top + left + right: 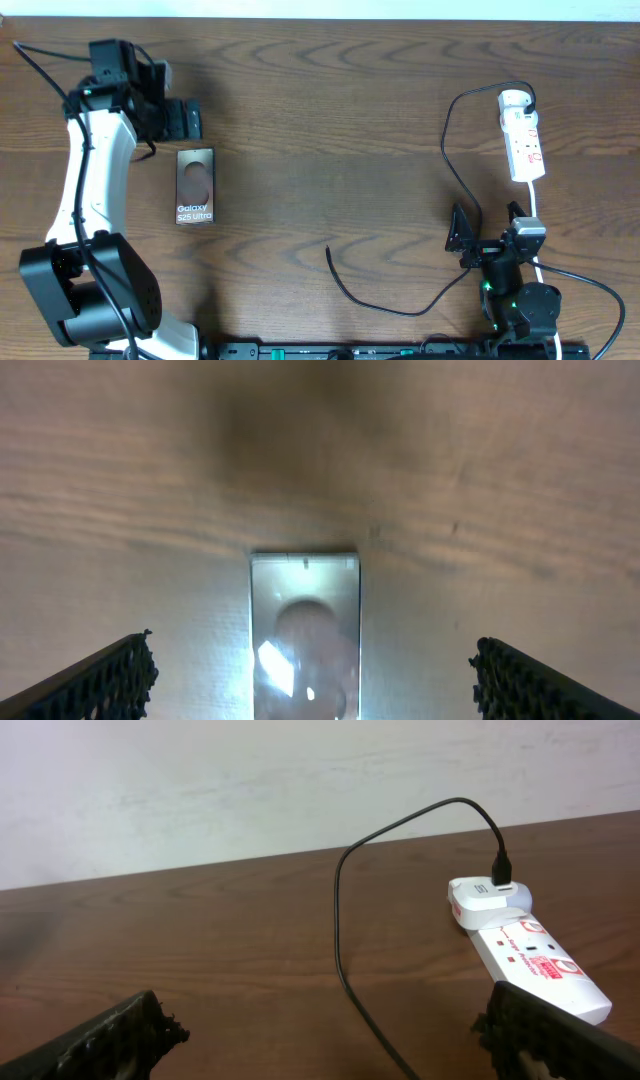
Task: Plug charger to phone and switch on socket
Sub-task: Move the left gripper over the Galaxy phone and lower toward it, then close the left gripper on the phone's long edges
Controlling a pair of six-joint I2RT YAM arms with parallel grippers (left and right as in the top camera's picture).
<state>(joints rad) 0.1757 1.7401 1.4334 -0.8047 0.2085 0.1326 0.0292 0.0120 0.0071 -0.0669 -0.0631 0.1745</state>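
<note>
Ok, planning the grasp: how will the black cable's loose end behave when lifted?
Probably floppy: the charger cable lies in loose curves. Likely light, as it arches unsupported above the socket. Its free tip may swing.

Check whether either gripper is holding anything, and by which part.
Nothing is held. Both the left gripper and the right gripper are open and empty; the phone lies free on the table.

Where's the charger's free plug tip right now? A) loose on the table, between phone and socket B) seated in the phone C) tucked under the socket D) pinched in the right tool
A: overhead, the charger tip lies bare on the table, well apart from the phone and the socket.
</note>
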